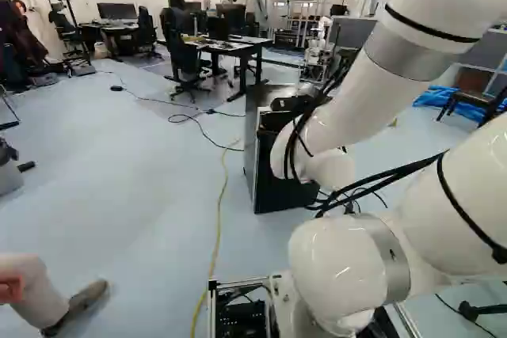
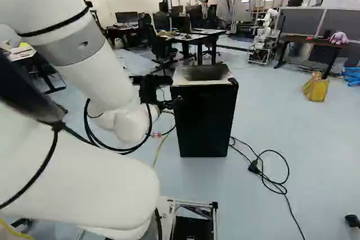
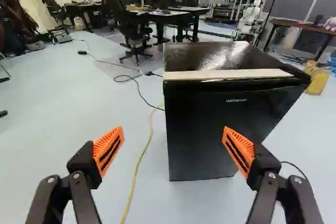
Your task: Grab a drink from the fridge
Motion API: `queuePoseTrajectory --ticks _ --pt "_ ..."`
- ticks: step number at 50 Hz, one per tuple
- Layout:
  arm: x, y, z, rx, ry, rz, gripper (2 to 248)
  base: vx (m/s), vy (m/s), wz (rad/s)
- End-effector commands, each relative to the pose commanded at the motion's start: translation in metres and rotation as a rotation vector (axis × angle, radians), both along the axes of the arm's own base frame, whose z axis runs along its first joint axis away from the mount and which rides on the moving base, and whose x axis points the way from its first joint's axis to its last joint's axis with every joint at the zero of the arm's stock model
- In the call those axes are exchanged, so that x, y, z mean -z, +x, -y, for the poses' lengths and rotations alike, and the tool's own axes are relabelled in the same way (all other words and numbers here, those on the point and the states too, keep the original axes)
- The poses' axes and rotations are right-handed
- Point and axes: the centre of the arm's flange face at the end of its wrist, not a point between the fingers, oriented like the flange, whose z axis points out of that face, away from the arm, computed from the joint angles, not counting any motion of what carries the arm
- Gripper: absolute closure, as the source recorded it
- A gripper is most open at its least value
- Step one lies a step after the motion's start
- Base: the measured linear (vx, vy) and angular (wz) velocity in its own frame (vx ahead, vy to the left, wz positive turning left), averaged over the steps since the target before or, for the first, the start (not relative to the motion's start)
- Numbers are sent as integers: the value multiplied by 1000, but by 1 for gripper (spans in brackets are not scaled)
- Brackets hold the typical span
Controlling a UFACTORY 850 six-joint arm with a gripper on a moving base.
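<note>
Gripper [image 3: 174, 137]: fingers wide apart, empty.
Black mini fridge [image 2: 205, 116]: ahead, door [image 3: 215, 135] apparently shut; a skewed approach could jam a fingertip against it.
Drink: unseen, presumably inside.
Yellow cable [image 3: 139, 166]: beside the fridge; driving closer might snag it.

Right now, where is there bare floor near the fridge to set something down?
Left base view: between the yellow cable and person's shoe. Right base view: between the black cord and yellow container. Crowded: desks and chairs beyond the fridge.
</note>
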Motion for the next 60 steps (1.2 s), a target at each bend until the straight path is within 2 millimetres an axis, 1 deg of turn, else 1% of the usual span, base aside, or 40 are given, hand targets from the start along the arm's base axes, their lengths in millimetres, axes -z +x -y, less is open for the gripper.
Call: queuePoseTrajectory --ticks 60 --pt "0 0 0 0 0 0 3 0 0 0"
